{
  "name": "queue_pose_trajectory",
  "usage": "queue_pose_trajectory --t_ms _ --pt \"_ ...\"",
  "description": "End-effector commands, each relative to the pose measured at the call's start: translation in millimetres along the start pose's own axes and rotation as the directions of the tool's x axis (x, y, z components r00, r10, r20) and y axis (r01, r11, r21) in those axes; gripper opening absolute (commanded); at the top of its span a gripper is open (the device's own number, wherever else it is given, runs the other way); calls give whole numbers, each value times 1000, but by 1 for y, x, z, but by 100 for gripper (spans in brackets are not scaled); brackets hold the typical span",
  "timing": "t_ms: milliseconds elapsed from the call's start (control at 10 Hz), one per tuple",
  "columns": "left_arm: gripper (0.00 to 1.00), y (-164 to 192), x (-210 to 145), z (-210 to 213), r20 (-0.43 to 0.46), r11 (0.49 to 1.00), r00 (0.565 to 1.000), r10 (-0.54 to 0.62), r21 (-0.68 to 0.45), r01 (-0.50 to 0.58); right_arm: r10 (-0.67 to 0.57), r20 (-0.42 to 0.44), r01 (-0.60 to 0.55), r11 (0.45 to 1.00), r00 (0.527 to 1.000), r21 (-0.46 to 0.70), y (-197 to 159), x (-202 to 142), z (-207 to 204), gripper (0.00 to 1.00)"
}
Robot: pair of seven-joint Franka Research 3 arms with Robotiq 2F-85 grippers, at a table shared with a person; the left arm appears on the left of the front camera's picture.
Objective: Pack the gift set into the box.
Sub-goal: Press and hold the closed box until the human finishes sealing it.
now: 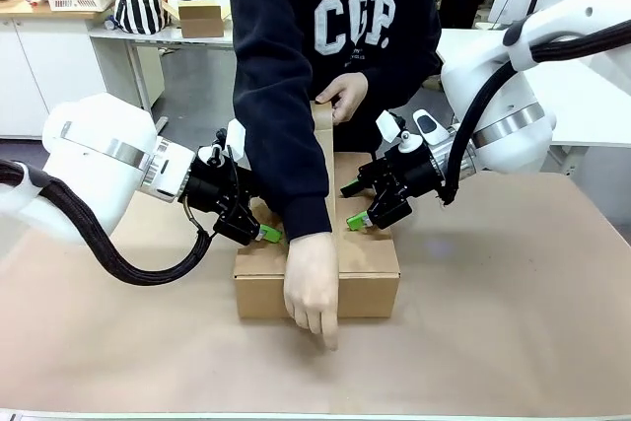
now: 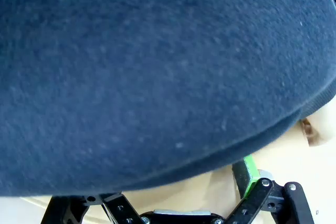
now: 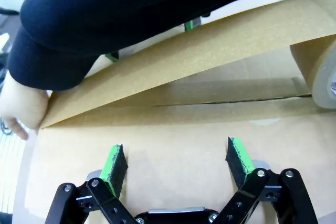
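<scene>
The box (image 1: 365,288) sits shut on the table (image 1: 513,322), midway between the arms. A person's hand (image 1: 312,288) presses brown tape (image 3: 173,61) over its near edge — the other hand (image 1: 344,98) holds the tape roll (image 3: 317,72) at the far side. The left claw (image 1: 264,234) rests on the lid beside the dark sleeve (image 1: 286,125) (its fingers spread wide). The right claw (image 1: 355,206) hovers with fingers apart, pads (image 3: 239,161) just above the lid.

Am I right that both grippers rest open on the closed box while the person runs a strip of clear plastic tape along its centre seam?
Not quite: the tape is brown paper, not clear plastic, as the right wrist view shows. Otherwise yes: the left gripper and right gripper rest open on the closed box while the person tapes the seam.
</scene>
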State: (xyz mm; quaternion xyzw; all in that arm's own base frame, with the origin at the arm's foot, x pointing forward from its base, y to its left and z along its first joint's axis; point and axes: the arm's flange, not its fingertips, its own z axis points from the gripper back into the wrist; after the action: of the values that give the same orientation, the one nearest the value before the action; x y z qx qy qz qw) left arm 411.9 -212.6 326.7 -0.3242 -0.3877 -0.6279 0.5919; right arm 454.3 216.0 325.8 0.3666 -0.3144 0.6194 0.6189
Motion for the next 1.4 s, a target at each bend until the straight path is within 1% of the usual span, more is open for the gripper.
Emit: queue_pose_trajectory --t_ms 0,1300 --pt "100 -2 -4 0 1 1000 1000 6 -8 -6 -4 -4 4 1000 1000 -1 0 -2 -1 100" --pt "100 -2 -4 0 1 1000 1000 6 -8 -6 -4 -4 4 1000 1000 -1 0 -2 -1 100"
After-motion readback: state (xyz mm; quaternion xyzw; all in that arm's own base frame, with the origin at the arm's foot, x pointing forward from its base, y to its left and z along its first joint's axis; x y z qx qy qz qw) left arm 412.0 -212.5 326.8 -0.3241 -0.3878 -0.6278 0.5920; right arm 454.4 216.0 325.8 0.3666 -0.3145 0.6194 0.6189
